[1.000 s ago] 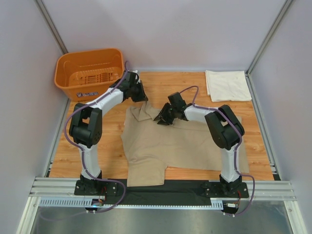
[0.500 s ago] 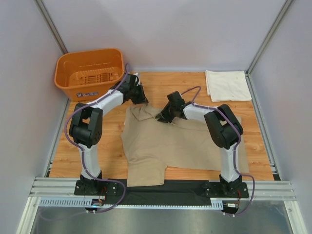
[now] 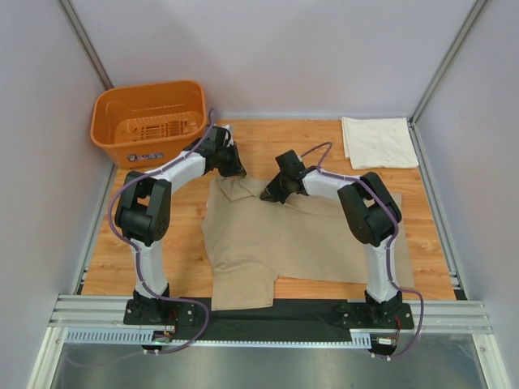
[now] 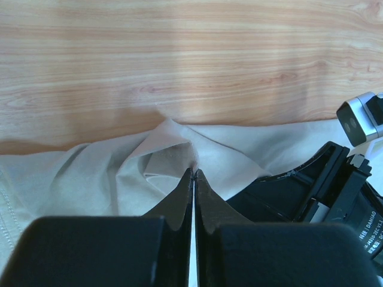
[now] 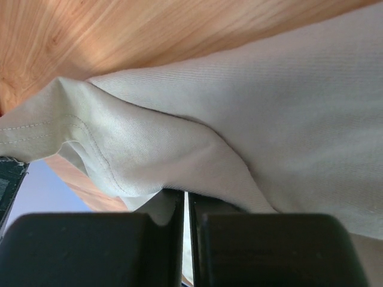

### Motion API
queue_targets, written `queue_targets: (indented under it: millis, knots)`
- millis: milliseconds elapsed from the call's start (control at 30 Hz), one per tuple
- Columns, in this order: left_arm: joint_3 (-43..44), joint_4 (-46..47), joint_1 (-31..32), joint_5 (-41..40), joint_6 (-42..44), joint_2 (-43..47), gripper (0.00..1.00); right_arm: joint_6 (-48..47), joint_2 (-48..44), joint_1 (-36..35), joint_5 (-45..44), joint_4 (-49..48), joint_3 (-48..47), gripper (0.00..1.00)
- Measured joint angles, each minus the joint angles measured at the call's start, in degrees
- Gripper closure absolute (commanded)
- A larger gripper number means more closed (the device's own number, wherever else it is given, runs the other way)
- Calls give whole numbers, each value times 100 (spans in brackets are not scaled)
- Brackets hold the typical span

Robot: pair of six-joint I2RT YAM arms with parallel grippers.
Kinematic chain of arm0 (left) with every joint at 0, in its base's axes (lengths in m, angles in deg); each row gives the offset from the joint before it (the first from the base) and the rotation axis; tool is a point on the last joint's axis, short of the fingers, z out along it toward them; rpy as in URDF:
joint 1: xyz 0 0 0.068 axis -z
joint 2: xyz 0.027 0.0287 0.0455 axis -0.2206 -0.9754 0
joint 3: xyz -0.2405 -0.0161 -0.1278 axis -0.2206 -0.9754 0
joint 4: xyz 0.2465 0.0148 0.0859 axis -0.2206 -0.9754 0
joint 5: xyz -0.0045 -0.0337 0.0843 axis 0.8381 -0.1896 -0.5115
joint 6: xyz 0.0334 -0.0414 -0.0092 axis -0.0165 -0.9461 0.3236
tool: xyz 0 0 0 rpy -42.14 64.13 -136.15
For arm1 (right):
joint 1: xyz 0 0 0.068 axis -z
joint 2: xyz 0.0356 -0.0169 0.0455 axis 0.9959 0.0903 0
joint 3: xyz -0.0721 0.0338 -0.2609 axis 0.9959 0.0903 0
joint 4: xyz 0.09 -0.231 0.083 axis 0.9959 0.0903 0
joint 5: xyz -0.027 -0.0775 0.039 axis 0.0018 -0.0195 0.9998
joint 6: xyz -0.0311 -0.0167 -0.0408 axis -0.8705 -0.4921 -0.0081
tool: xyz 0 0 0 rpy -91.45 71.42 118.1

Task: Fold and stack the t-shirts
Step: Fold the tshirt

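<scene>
Bright, even overhead light casts soft shadows on the tabletop (image 3: 300, 134). Wrist views: left hand (image 4: 192, 174) and right hand (image 5: 185, 197) blur up close.

R pincer (image 3: 271, 194) shifted a bit toward far side and closed on tan shirt (image 3: 284, 243) at its far edge.

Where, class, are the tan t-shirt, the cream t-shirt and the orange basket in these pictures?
tan t-shirt (image 3: 300, 243), top view, middle of its spread body.
cream t-shirt (image 3: 377, 142), top view, centre of the folded cloth.
orange basket (image 3: 128, 147), top view, its near wall.
</scene>
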Motion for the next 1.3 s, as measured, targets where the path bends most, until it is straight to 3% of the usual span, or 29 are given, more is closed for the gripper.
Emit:
queue_targets:
  millis: [333, 633, 1300]
  knots:
    - [-85, -118, 0, -52, 146, 109, 100, -339, -103, 2, 63, 306, -79, 100]
    - [-195, -568, 0, -61, 315, 546, 100, -577, -358, 28, 723, 549, -79, 100]
    - [-1818, -1845, 0, 109, 280, 2253, 100, -1788, -691, 118, 2479, 798, 754, 100]
